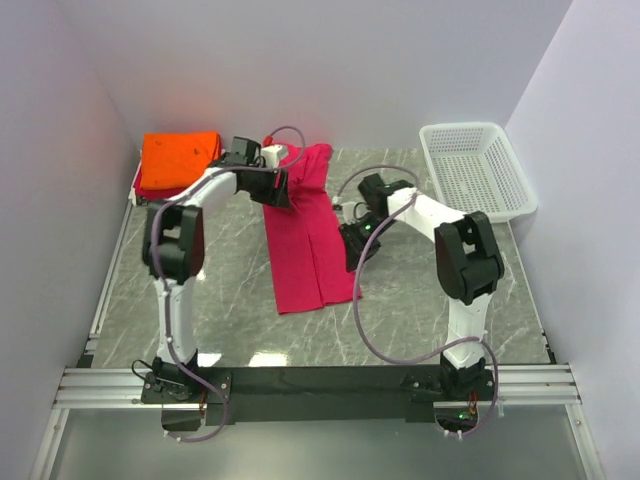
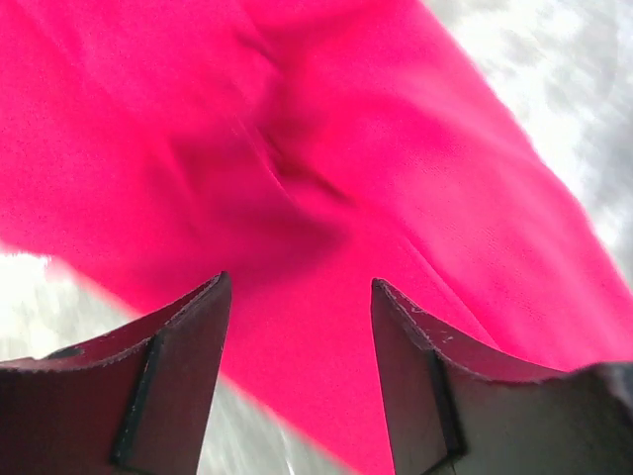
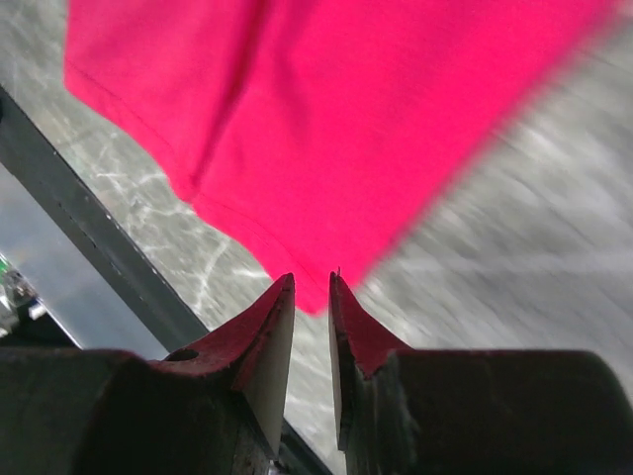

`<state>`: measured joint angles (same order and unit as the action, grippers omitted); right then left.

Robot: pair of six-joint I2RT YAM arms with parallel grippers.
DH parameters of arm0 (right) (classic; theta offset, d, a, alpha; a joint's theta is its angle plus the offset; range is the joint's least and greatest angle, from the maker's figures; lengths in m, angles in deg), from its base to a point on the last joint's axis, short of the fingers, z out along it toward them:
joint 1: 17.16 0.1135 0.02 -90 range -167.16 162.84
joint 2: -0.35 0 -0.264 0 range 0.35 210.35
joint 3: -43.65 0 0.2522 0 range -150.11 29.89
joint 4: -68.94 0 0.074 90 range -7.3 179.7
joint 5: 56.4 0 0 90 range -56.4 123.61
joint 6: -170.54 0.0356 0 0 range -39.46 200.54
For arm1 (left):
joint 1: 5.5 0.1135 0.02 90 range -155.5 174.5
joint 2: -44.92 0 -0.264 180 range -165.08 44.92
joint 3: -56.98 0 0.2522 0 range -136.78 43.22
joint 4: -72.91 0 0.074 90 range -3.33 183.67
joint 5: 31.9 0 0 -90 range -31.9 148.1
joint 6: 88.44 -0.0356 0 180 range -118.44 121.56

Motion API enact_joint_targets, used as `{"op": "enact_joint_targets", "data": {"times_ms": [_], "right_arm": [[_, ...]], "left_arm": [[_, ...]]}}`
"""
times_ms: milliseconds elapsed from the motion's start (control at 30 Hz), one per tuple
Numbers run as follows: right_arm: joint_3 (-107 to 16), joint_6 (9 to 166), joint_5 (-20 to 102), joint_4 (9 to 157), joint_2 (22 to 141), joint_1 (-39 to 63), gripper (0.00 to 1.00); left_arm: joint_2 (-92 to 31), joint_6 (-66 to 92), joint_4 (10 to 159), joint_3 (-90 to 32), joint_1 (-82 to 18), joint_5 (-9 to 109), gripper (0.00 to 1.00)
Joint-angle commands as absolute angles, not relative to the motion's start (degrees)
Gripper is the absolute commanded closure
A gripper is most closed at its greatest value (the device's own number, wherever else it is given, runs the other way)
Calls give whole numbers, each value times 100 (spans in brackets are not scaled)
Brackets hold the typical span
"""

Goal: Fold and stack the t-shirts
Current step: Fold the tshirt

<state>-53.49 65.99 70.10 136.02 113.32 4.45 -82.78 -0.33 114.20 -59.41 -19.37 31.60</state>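
Note:
A crimson-pink t-shirt [image 1: 300,240] lies on the table as a long narrow strip running front to back. My left gripper [image 1: 281,192] hangs over its far part, jaws open and empty, with pink cloth filling the left wrist view [image 2: 346,148] beyond the gripper [image 2: 300,287]. My right gripper [image 1: 356,262] is at the strip's near right edge. In the right wrist view the gripper [image 3: 312,282] is almost shut with a narrow empty gap, and the shirt's corner [image 3: 326,109] lies just past the tips. A folded orange t-shirt [image 1: 178,160] lies on a red one [image 1: 143,186] at the back left.
A white mesh basket [image 1: 475,170] stands at the back right. The grey marble table [image 1: 420,300] ends in a black rail [image 1: 320,380] at the front, which also shows in the right wrist view [image 3: 89,237]. Walls close in the left, back and right.

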Motion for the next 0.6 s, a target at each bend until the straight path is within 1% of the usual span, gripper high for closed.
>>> {"op": "enact_joint_targets", "data": {"times_ms": [0, 133, 333, 433, 567], "right_arm": [[-5212, 6823, 7096, 13149, 11364, 981, 73], [-4975, 6893, 6877, 12938, 11522, 1228, 76], [-4746, 6920, 6946, 12910, 11760, 1386, 79], [-4553, 6832, 7034, 12955, 11751, 1685, 80], [-4237, 6744, 7367, 12964, 11515, 2177, 82]], "left_arm": [[-6839, -266, 11120, -5313, -1807, 2743, 35], [-5820, -196, 10549, -4119, -1544, 2646, 35], [-4290, -318, 10187, -2888, -1051, 2286, 37], [-3604, -669, 10248, -2316, -902, 2049, 39], [-2788, -1451, 10740, -1664, -735, 1785, 41]]}}
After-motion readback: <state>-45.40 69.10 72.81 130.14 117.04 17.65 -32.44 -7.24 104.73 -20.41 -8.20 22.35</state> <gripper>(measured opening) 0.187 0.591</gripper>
